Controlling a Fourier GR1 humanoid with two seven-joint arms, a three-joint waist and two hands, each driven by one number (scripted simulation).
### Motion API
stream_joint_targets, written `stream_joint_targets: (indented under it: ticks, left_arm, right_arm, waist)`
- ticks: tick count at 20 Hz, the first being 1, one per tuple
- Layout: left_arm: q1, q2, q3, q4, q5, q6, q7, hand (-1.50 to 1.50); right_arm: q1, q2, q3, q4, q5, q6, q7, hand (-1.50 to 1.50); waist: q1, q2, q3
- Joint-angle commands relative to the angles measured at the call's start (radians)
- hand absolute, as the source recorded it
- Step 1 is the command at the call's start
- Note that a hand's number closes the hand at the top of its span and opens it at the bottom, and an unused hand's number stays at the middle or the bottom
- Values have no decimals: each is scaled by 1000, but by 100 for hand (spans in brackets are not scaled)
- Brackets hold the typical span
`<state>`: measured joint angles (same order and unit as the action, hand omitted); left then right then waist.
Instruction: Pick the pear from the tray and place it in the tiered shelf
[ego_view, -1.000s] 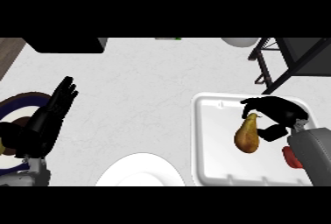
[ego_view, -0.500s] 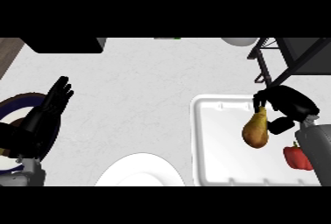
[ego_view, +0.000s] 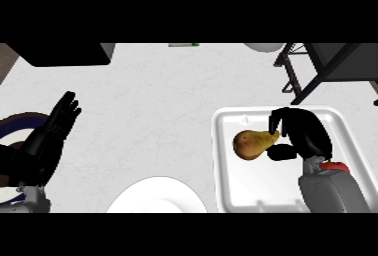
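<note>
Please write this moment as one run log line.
right hand: shut on yellow-brown pear | over white tray | left hand: open, resting

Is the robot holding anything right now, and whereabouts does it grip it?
Yes: the right hand holds the pear by its narrow stem end, over the white tray. The left hand holds nothing.

Golden-brown pear over white tray

One head view looks steeply down on the counter, forearms entering from below.
</note>
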<state>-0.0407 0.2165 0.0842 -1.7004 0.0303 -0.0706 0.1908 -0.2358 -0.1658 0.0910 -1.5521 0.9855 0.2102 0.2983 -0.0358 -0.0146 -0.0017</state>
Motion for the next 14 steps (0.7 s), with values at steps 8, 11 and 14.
stream_joint_targets:
  ticks: [8,11,14]
  left_arm:
    - [-30,-29,-18,51,-31,17,-29,0]
    - [-13,-4,-11,9,-8,-23,-10,0]
    - [-88,5,19,48,2,-22,7,0]
  right_arm:
    - [-26,164,129,-625,209,36,438,150]
    - [-132,165,78,-645,176,58,494,150]
    - [-248,156,-1,-647,154,135,524,150]
  waist:
    - [14,7,-1]
    - [34,12,1]
    - [34,14,1]
